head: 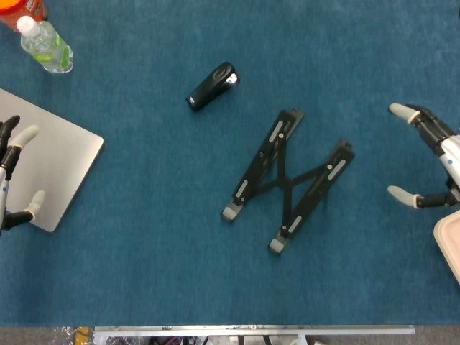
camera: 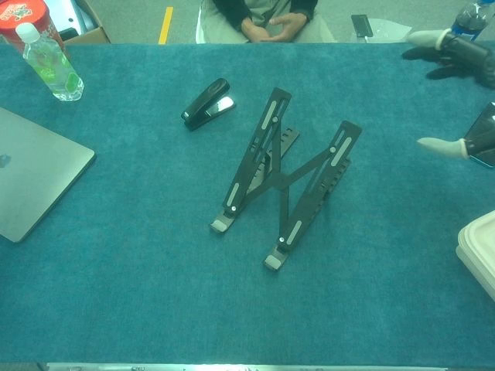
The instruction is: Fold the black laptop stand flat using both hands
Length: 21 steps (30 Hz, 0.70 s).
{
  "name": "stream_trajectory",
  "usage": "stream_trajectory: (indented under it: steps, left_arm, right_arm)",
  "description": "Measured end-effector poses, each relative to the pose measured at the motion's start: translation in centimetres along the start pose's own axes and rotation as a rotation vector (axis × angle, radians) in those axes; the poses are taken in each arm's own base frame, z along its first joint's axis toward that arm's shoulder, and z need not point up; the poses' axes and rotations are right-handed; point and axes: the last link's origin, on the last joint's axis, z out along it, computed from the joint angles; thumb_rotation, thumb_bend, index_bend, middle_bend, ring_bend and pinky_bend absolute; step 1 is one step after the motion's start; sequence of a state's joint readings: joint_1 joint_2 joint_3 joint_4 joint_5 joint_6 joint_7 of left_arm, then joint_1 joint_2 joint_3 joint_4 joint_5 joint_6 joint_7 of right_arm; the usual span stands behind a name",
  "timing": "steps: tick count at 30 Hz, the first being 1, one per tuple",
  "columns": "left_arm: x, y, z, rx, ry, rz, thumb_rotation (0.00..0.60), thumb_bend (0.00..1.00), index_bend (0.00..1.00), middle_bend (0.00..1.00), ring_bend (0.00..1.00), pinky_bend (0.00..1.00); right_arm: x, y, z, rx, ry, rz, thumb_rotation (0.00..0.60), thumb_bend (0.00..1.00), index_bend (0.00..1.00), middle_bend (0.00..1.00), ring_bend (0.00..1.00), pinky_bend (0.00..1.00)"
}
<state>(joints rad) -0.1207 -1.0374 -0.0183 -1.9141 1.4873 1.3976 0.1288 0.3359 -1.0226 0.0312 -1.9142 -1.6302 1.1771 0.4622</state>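
A surface (head: pixel 144 273) covered in blue cloth fills both views. At its left edge lies a closed silver laptop (head: pixel 54 169), flat on the cloth, one corner pointing toward the middle.

The black laptop stand (head: pixel 287 183) sits a little right of centre, unfolded: two long rails crossed by thinner struts in an X, with grey feet at the near ends. In the chest view the stand (camera: pixel 286 174) is raised, its far ends lifted off the cloth. Neither hand touches it.

The right hand (head: pixel 431 162) shows at the right edge of the head view, well apart from the stand, fingers (head: pixel 404 111) spread wide with white tips and nothing between them. In the chest view the same hand (camera: pixel 464 93) hangs above the far right of the surface. The left hand (head: pixel 13 172) is only partly in view at the left edge, over the laptop, its white-tipped fingers apart and holding nothing.

A cream-coloured tray (head: pixel 451 241) pokes in at the right edge, near the right hand. A black stapler (head: pixel 212 86) lies beyond the stand, apart from it. A clear plastic bottle (head: pixel 44 44) with a white cap stands at the far left corner, and a dark-drink bottle (camera: pixel 468 17) stands at the far right in the chest view.
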Motion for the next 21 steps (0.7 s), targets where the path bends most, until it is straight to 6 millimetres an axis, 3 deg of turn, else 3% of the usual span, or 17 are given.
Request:
stream_trajectory:
  steps: [9, 21]
  left_arm:
    - [-0.2, 0.0, -0.2, -0.005, -0.019, 0.007, 0.600, 0.29, 0.13, 0.04, 0.00, 0.00]
    - [-0.5, 0.2, -0.2, -0.019, -0.041, 0.015, 0.600, 0.29, 0.13, 0.04, 0.00, 0.00]
  right_arm:
    - [-1.3, -0.4, 1.7, -0.002, -0.109, 0.329, 0.600, 0.19, 0.00, 0.03, 0.00, 0.11]
    - [-4.3, 0.5, 3.5, -0.070, -0.152, 0.578, 0.600, 0.19, 0.00, 0.01, 0.00, 0.08]
